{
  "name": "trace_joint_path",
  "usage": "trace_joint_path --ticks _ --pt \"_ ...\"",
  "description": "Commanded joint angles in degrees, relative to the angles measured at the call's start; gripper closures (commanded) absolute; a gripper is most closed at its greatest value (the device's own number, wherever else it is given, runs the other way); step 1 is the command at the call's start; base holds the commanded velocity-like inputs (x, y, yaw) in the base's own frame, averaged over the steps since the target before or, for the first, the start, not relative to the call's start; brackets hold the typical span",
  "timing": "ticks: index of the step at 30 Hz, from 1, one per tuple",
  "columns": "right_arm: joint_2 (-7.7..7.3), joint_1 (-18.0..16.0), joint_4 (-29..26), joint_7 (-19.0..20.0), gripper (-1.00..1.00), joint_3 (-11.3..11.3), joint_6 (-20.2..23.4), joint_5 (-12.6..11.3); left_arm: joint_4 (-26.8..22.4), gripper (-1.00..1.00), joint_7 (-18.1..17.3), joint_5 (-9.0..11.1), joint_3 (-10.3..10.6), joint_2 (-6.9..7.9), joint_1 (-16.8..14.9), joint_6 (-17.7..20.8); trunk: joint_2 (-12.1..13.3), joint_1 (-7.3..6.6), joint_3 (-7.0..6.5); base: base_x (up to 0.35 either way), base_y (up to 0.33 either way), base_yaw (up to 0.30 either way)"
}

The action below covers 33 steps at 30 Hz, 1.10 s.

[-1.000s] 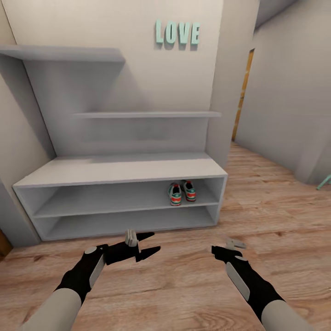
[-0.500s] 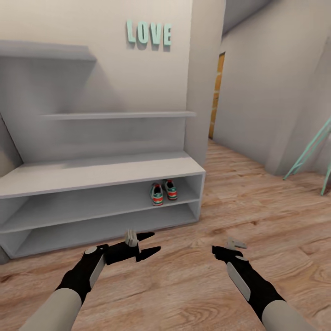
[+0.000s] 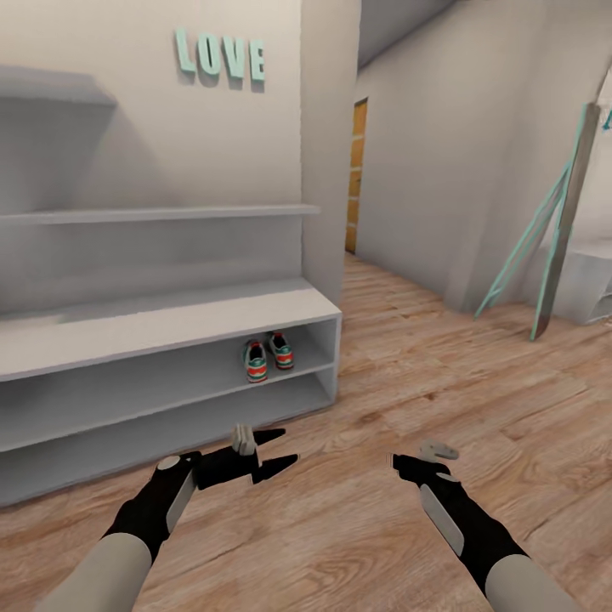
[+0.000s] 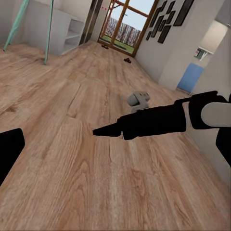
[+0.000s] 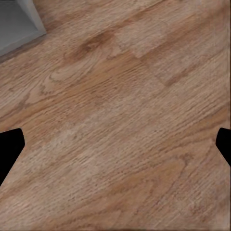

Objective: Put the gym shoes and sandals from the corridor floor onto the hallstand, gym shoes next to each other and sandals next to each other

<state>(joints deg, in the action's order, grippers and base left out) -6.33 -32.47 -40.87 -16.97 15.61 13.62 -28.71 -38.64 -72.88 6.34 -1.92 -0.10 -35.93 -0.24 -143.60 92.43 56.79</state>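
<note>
Black and empty, my left gripper (image 3: 274, 450) hangs with its two pointed fingers spread apart, just in front of the wide pale grey hallstand (image 3: 161, 319). My right gripper (image 3: 418, 459) is open too and holds nothing, out over the light brown wood-plank floor (image 3: 442, 374) beside the hallstand. Two cream-white gym shoes with green stripes and red heels (image 3: 267, 358) sit side by side on the hallstand's upper low shelf, near its right end.
</note>
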Motion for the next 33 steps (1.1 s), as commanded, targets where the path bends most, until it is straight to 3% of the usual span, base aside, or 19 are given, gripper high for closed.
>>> trace_joint_path --ticks 1,25,33 --pt "-0.1 -0.1 -0.1 -0.5 -1.0 0.4 0.2 -0.5 0.0 -1.0 0.5 0.0 -0.1 -0.03 0.0 0.0 0.0 -0.01 0.09 0.0 0.0 -0.285" --pt "-0.18 -0.1 0.0 -0.5 -1.0 0.4 0.3 -1.0 0.1 -1.0 5.5 0.1 -0.2 -0.07 0.0 0.0 0.0 -0.01 0.97 0.001 0.0 -0.282" --pt "-0.18 -0.1 0.0 -0.5 -1.0 0.4 0.3 -1.0 0.1 -1.0 6.9 0.1 -0.2 -0.07 0.0 0.0 0.0 -0.01 1.27 0.118 -0.007 -0.281"
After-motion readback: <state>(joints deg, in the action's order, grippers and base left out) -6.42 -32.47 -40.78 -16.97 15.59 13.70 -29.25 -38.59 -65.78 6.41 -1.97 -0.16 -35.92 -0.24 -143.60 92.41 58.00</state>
